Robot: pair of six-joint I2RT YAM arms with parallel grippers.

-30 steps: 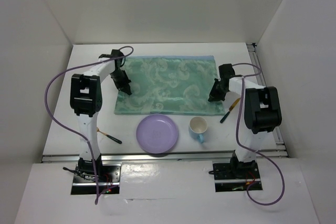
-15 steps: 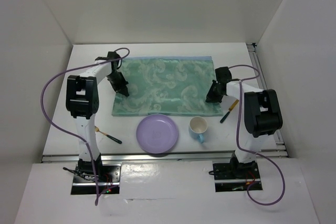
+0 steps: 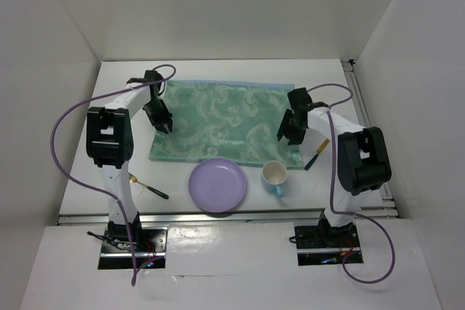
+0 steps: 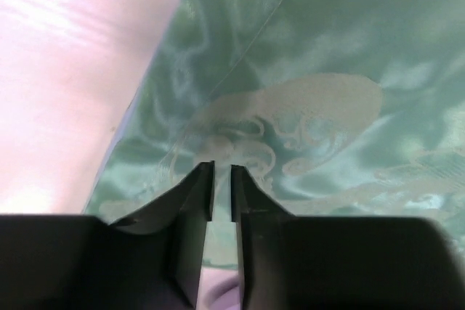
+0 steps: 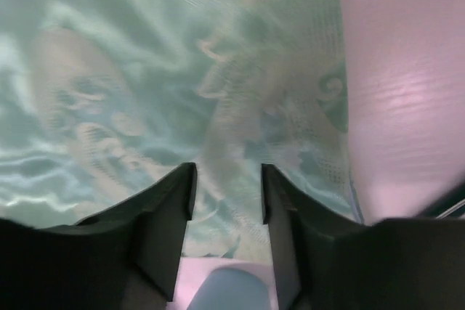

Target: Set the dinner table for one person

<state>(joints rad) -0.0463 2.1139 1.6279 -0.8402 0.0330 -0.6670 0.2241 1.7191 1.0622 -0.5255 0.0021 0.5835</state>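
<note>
The white dinner table [image 3: 218, 70] carries a green swirl-patterned placemat [image 3: 221, 125] lying flat in the middle. My left gripper [image 3: 161, 123] hovers at the mat's left edge. In the left wrist view its jaws [image 4: 221, 179] stand a narrow gap apart, nothing between them, with the placemat [image 4: 327, 70] below. My right gripper [image 3: 285, 134] is at the mat's right edge. Its jaws [image 5: 227, 179] are open and empty over the placemat [image 5: 145, 56]. A purple plate [image 3: 217, 185] and a cream-and-blue cup [image 3: 275, 176] sit in front of the mat.
A black-handled utensil [image 3: 149, 189] lies at the front left beside the left arm. Another utensil [image 3: 317, 153] lies right of the mat near the right arm. The blue cup [image 5: 232, 292] shows at the bottom of the right wrist view. Metal rails edge the table's front and right.
Both grippers carried the placemat leftward while shut on its edges, then opened and let it go. The mat now lies a little further left.
</note>
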